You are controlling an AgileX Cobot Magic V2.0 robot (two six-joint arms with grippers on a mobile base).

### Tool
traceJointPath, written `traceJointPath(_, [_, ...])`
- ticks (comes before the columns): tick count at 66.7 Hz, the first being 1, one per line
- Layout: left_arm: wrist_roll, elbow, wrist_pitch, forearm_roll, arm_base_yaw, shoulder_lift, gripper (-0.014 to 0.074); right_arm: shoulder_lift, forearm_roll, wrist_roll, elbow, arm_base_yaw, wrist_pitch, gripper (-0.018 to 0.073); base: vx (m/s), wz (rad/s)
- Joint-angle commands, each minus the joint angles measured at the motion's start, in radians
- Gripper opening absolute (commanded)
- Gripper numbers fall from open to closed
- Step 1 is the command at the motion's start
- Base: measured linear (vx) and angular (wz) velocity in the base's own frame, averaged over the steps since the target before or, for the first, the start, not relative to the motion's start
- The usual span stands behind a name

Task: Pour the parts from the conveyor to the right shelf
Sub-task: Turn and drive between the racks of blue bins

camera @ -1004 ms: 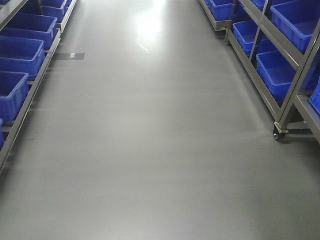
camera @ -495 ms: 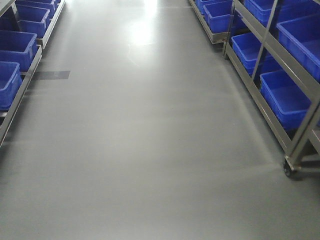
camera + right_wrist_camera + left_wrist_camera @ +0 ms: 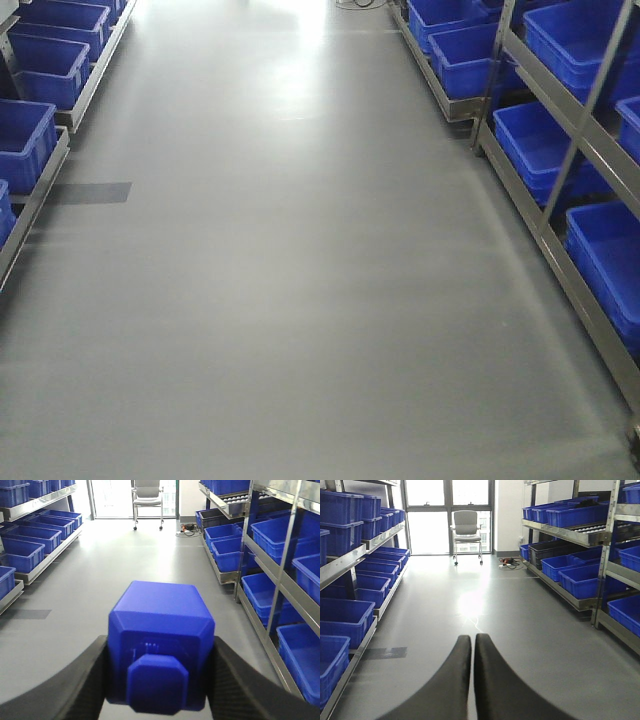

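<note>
The part (image 3: 161, 645), a bright-blue block with a stud facing the camera, sits clamped between my right gripper's (image 3: 161, 652) two dark fingers; the gripper is shut on it, held above the grey aisle floor. The right shelf (image 3: 281, 555), a steel rack holding blue bins (image 3: 272, 537), runs along the right side of the aisle and also shows in the front view as the right shelf (image 3: 545, 235). My left gripper (image 3: 472, 639) is shut with nothing between its fingers, pointing down the aisle. The conveyor is out of view.
A second steel rack of blue bins (image 3: 350, 617) lines the left side. A grey office chair (image 3: 466, 532) and cables (image 3: 508, 562) stand at the far end by the windows. A dark patch (image 3: 90, 191) marks the floor at left.
The front view has advanced along the aisle: the floor patch slid down the frame, and the right rack's caster drifted down-right to the frame's corner.
</note>
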Motion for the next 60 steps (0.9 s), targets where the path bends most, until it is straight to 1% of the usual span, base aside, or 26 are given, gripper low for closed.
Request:
traceJointPath(1, [-0.007, -0.025, -0.072, -0.006, -0.003, -0.006, -0.0006, -0.003, -0.014, -0.010, -0.026, -0.001, -0.085, -0.0004, 0.70, 0.05])
traceJointPath(60, [-0.007, -0.025, -0.072, -0.006, -0.003, -0.006, -0.0006, -0.003, -0.014, -0.010, -0.026, -0.001, -0.085, -0.0004, 0.64, 0.05])
